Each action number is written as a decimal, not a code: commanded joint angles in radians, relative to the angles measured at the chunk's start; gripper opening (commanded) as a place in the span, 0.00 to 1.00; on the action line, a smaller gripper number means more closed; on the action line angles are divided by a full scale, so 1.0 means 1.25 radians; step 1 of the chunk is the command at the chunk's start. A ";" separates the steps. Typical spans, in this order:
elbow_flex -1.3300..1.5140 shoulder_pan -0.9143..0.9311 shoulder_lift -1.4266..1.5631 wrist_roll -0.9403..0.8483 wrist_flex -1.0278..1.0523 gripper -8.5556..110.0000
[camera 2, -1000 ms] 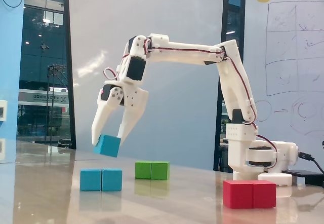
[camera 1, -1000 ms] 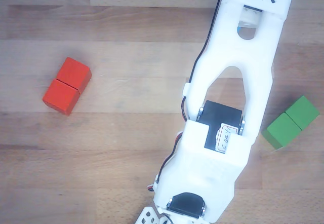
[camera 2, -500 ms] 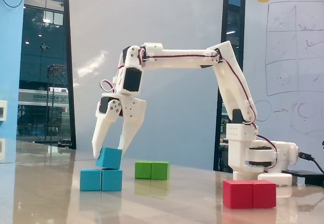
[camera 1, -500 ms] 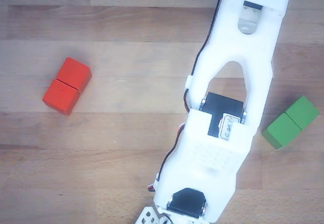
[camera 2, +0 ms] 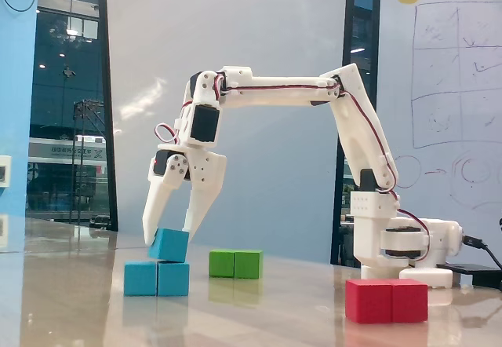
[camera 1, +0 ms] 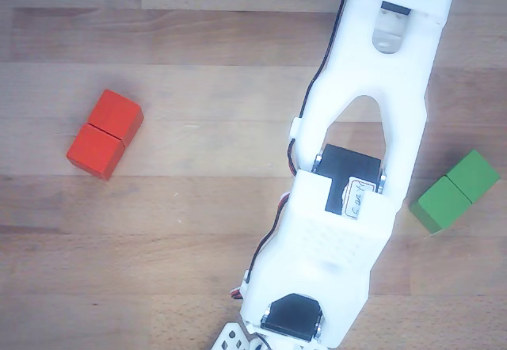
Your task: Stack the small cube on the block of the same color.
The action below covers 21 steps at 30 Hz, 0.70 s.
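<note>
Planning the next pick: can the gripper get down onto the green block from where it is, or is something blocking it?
Probably yes. In the fixed view the gripper is at the small cube atop the blue block; the green block stands apart behind, uncovered.

The arm reaches forward, its claw [camera 2: 168,235] pointing down, fingers closed on the small cube.
</note>
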 commanded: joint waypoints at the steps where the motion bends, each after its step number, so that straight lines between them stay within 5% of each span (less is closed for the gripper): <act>1: -0.074 -0.001 0.022 -0.009 0.007 0.24; 9: -0.074 -0.001 0.022 -0.009 0.006 0.37; 21: -0.082 0.093 0.026 -0.009 -0.005 0.37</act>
